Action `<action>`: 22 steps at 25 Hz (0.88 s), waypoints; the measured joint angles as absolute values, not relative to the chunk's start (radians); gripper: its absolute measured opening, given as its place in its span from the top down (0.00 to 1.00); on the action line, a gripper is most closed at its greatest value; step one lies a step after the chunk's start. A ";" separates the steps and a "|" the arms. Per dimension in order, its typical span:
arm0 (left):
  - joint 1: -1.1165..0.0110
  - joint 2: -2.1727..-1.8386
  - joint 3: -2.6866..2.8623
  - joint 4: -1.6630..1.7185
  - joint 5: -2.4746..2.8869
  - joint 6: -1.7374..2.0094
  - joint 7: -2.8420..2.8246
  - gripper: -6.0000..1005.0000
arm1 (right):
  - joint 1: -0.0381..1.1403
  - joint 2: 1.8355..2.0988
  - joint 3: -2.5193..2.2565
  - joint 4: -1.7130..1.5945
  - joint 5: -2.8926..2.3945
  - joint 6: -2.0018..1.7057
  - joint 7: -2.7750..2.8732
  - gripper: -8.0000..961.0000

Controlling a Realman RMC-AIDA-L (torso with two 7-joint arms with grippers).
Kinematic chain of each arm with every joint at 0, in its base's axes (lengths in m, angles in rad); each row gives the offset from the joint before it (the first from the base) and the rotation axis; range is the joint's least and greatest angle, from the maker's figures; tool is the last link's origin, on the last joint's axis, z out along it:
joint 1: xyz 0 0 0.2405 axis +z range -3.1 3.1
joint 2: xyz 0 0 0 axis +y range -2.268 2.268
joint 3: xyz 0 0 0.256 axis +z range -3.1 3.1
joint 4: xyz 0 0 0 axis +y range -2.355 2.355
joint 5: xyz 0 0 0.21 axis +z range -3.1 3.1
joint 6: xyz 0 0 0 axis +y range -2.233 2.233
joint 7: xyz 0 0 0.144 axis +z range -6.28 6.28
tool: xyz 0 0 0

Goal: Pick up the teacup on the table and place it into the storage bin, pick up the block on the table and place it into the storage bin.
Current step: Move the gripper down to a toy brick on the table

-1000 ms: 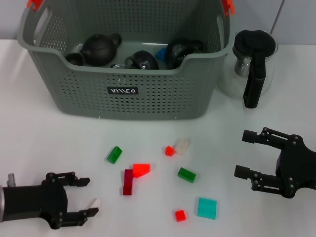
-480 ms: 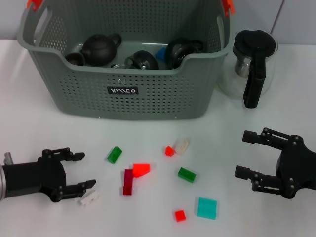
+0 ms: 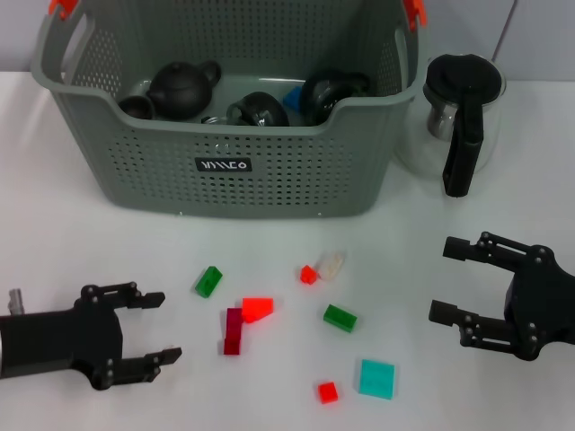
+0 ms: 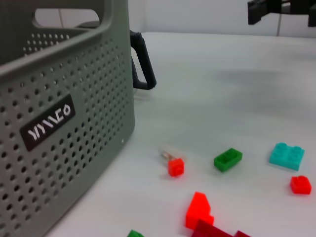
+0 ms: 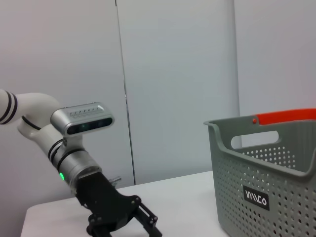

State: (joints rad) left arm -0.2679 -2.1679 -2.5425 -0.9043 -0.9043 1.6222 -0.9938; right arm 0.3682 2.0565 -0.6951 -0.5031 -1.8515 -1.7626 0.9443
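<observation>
Head view: we find the storage bin [image 3: 234,135] standing at the far side of the white desk [image 3: 90,260], with a black teapot [image 3: 180,88] and other dark tea ware lying inside it. A glass jug [image 3: 458,117] with a black handle stands just beside the bin on the robot's right. Loose blocks lie on the desk in front of the bin: a green block [image 3: 208,281], a red wedge block [image 3: 257,309] touching a dark red bar [image 3: 234,331], a small red block [image 3: 308,274] next to a pale clear block [image 3: 331,263], a second green block [image 3: 340,317], a small red square block [image 3: 328,391] and a teal plate block [image 3: 376,378]. The left tool [image 3: 151,327] sits low at the near left, fingers spread apart and holding nothing. The right tool [image 3: 449,280] sits at the near right, likewise spread open and empty, well apart from the blocks.

Left wrist view: we record the bin wall with its black label [image 4: 49,123] close by, the jug handle [image 4: 142,61] behind its corner, and the blocks scattered on the desk beyond. The right tool shows far off at the upper edge.

Right wrist view: we note the left tool [image 5: 140,222] open above the desk, and the bin [image 5: 266,182] with an orange handle clip [image 5: 286,117].
</observation>
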 joint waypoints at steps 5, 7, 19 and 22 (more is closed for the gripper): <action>-0.248 -2.169 -2.535 -0.898 -0.903 1.617 -0.962 0.28 | 0.369 2.056 -0.695 -0.503 -1.850 -1.763 0.945 0.14; -0.245 -2.167 -2.535 -0.891 -0.897 1.616 -0.955 0.28 | 0.369 2.056 -0.695 -0.503 -1.850 -1.763 0.945 0.14; -0.256 -2.169 -2.539 -0.876 -0.851 1.545 -0.956 0.28 | 0.368 2.055 -0.691 -0.503 -1.852 -1.763 0.945 0.14; -0.261 -2.170 -2.538 -0.868 -0.851 1.505 -0.957 0.28 | 0.368 2.055 -0.690 -0.503 -1.852 -1.762 0.945 0.14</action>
State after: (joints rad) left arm -0.2609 -2.1702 -2.5378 -0.8684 -0.8506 1.5045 -0.9573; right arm 0.3682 2.0555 -0.6903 -0.5031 -1.8523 -1.7625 0.9447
